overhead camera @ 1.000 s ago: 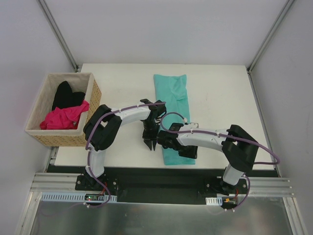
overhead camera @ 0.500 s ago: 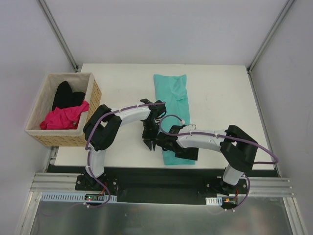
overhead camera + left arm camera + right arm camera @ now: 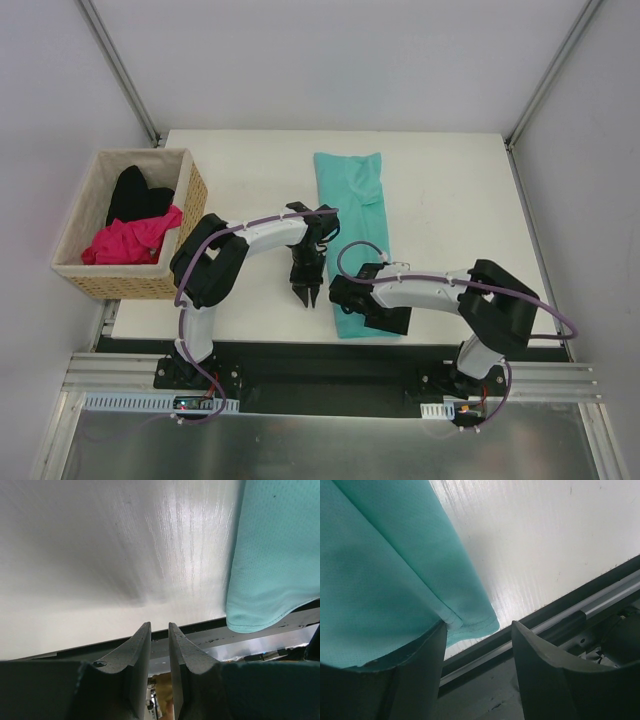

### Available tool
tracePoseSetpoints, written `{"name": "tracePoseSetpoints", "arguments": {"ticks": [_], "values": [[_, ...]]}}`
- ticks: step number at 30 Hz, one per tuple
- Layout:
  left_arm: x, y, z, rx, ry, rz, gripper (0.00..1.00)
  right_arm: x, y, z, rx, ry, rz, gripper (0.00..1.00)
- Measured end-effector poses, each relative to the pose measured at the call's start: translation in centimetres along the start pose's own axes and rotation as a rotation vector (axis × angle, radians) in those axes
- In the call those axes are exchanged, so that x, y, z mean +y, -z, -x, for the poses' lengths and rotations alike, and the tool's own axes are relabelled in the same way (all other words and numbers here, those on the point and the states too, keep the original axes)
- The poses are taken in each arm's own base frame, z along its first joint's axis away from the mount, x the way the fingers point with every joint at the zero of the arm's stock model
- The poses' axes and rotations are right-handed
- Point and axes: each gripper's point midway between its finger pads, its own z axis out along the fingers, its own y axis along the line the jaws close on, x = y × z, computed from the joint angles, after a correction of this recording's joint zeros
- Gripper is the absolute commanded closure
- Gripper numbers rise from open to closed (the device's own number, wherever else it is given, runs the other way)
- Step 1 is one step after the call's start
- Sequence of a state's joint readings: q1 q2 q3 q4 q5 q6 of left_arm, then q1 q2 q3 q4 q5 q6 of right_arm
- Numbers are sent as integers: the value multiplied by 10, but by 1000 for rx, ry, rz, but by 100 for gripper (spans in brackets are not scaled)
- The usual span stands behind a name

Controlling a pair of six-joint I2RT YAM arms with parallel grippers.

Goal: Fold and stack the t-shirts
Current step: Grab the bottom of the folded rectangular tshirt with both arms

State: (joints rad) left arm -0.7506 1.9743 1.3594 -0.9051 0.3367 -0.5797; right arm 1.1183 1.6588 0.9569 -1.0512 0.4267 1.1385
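At near table edge, teal t-shirt corner

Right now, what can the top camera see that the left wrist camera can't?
Only the top camera shows the wicker basket with the pink shirt and black shirt inside. Only the left wrist camera shows, close up, the narrow empty gap in the left gripper. Both show the teal shirt lying on the white table.
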Motion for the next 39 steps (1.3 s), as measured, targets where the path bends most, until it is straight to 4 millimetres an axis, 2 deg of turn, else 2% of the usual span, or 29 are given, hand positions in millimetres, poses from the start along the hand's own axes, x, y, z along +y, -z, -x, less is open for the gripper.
{"name": "tracePoseSetpoints", "arguments": {"ticks": [18,21,24,30,39], "values": [[11,3,-7,4,20,47,80,4,-7,-2,23,-66,83,57],[14,3,-9,10,25,61,80,7,-7,-2,31,-73,98,64],[16,4,-9,3,27,72,80,10,-8,-2,34,-72,113,79],[18,6,-12,11,41,83,80,17,-9,-3,40,-69,140,100],[15,12,-13,-5,62,74,80,18,-7,-1,58,-46,143,100]]}}
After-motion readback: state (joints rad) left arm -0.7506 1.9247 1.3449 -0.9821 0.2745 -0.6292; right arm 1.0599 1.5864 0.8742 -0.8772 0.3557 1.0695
